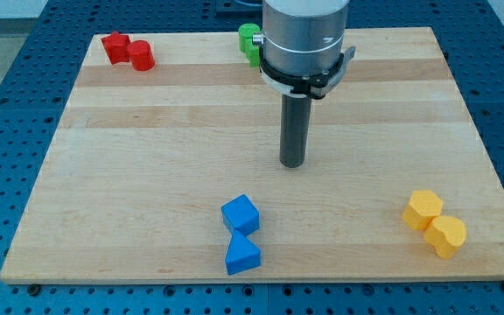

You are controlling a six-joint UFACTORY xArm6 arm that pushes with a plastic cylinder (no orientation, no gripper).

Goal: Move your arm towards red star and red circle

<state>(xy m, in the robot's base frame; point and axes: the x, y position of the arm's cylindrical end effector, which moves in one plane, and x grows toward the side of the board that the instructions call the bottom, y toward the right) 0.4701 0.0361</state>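
One high front view — whole board (147,157)

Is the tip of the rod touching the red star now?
No, my tip stands on bare wood near the board's middle, far from the red star and red circle at the view's top left.

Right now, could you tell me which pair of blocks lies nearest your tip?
The blue pair, just below my tip; the red and yellow pairs sit farther off.
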